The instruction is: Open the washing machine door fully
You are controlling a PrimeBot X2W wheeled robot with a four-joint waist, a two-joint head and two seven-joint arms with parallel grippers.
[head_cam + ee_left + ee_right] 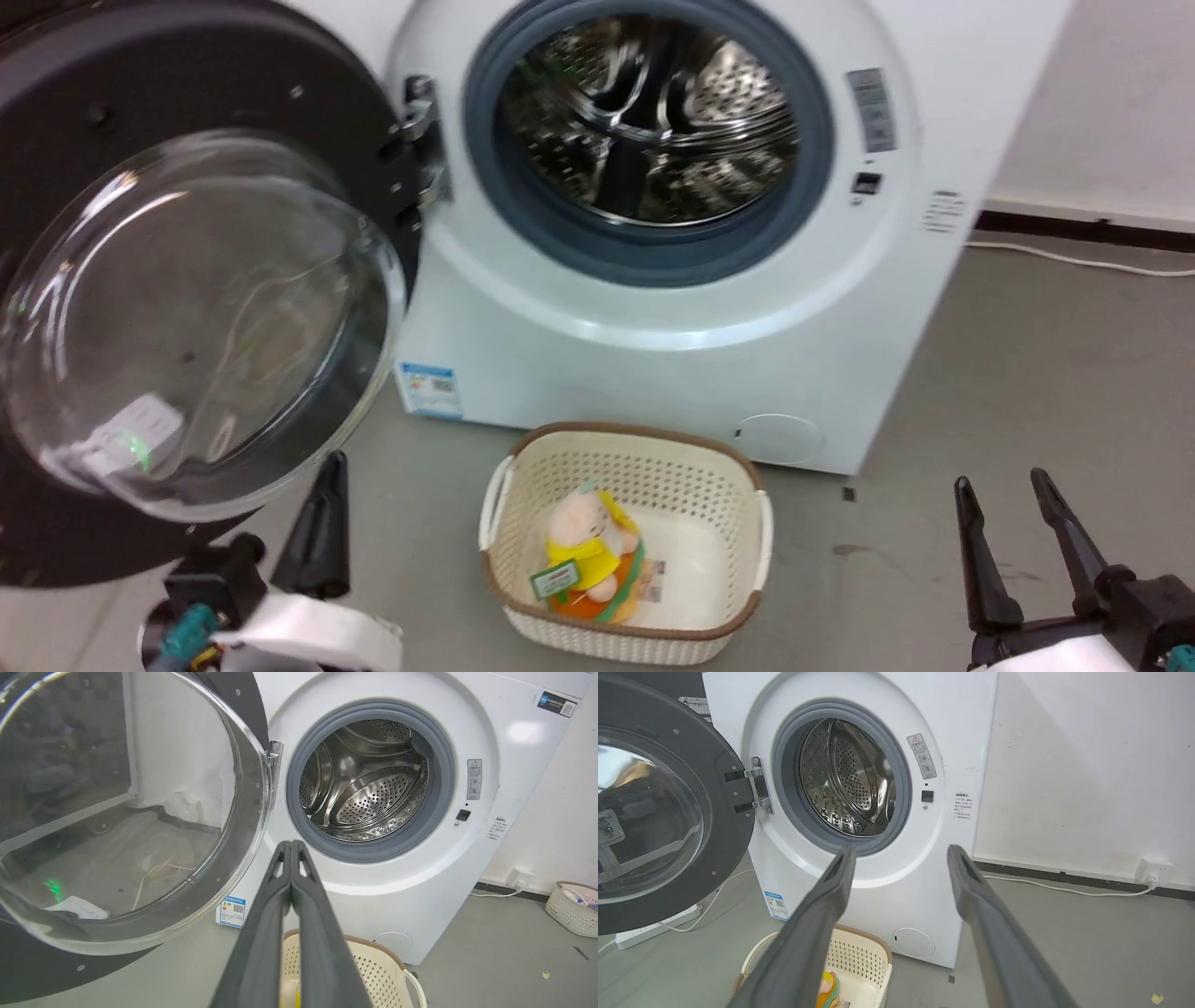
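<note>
Head view: my left gripper (329,476) nearest, before washing machine (653,373), fingers pressed together, empty, just under rim of washing machine door (187,308). My right gripper (1001,490) before machine's right corner, fingers apart, empty. Basket (635,434) holding plush toy (588,551) on floor (1027,373) just before machine front; bare floor right of it. Door swung out on metal hinge (420,140) at machine's left, drum (653,112) mouth uncovered. Blue sticker (429,387) at machine's lower left, grey tag (870,110) right of drum; I cannot read print.
</note>
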